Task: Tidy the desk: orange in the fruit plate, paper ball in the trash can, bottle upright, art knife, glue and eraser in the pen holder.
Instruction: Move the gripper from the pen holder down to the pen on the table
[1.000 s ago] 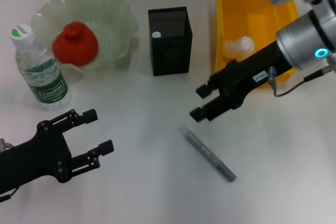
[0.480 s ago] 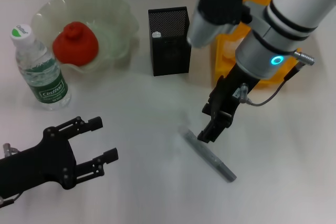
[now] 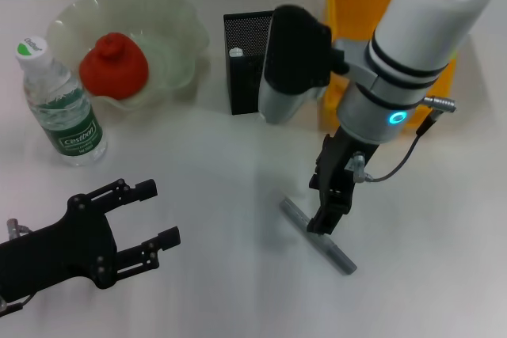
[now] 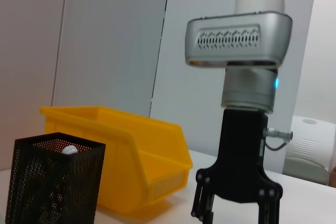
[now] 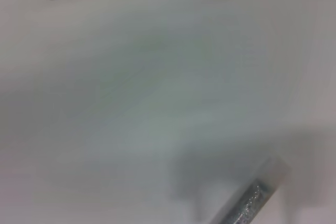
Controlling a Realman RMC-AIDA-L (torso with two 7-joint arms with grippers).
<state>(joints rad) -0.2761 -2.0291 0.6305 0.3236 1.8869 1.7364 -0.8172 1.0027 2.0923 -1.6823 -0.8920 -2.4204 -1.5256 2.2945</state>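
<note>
the right pincer (image 3: 326, 210) pointed straight down at the tabletop (image 3: 206, 195), its black fingers directly over the middle of the art knife (image 3: 317, 236), a slim grey stick that lay flat and slanted toward the near right. whether the fingers touched the knife could not be told, nor could the gap between them in the head view; the left wrist view showed the same pincer (image 4: 235, 214) from the side with its two finger frames standing apart, so it was open and held nothing. the right wrist view showed only the pale tabletop, one end of the knife (image 5: 252, 195) and a black fingertip. the left pincer (image 3: 150, 215) hovered low at the near left, fingers spread wide and empty, well apart from every object. the pen holder (image 3: 255, 61) stood upright behind the right arm, with a small white-topped item showing inside it at its left wall. the trash can (image 3: 372, 5) stood just beside the holder to the right, largely hidden by the arm. the fruit plate (image 3: 170, 17) sat at the far left with the orange (image 3: 113, 65) resting inside it. the bottle (image 3: 59, 104) stood upright just in front of the plate's left edge, white cap on top.
</note>
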